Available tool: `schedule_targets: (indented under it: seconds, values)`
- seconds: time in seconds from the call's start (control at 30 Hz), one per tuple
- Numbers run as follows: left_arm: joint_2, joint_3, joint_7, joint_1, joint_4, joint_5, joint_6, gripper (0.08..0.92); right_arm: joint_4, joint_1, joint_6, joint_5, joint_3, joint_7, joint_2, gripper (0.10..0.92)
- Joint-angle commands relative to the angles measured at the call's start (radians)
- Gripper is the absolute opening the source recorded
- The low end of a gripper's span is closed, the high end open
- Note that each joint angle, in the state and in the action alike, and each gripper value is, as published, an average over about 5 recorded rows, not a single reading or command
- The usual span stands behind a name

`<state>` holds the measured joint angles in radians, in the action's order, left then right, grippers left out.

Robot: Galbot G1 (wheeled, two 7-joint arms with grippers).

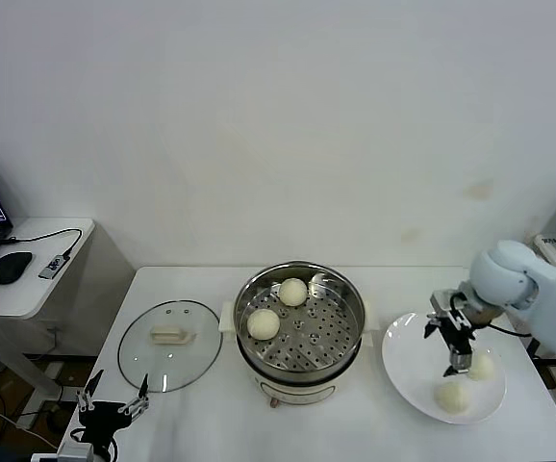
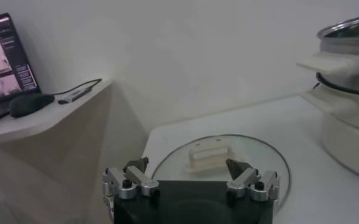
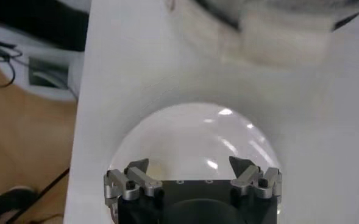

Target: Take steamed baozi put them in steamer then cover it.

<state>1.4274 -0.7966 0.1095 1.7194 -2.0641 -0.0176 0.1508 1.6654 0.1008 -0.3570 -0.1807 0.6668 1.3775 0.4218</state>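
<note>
Open right gripper (image 1: 448, 339) over plate (image 1: 405, 364); 2 baozi (image 1: 263, 324) in steamer (image 1: 300, 333).

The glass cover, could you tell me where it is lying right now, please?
In the head view the cover lies flat on the table left of the steamer, just beyond the open left gripper.

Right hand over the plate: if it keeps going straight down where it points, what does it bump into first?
Probably a bun on the white plate. The open right hand points down right beside that bun. Depth is hard to judge, so it might reach bare plate first.
</note>
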Motion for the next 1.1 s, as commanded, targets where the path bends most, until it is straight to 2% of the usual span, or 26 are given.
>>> schedule_targets:
  seconds: [0.03,1.1]
  values:
    - [0.001,0.004,-0.001,0.002,0.01,-0.004,-0.001,0.823,-0.008,0.13,0.014,-0.052,-0.06,-0.007,-0.024,0.823]
    - [-0.002,0.017,-0.004,-0.003,0.046,-0.019,-0.007,0.823,-0.163,0.33,0.019,-0.087,-0.21,-0.067,0.047,0.823]
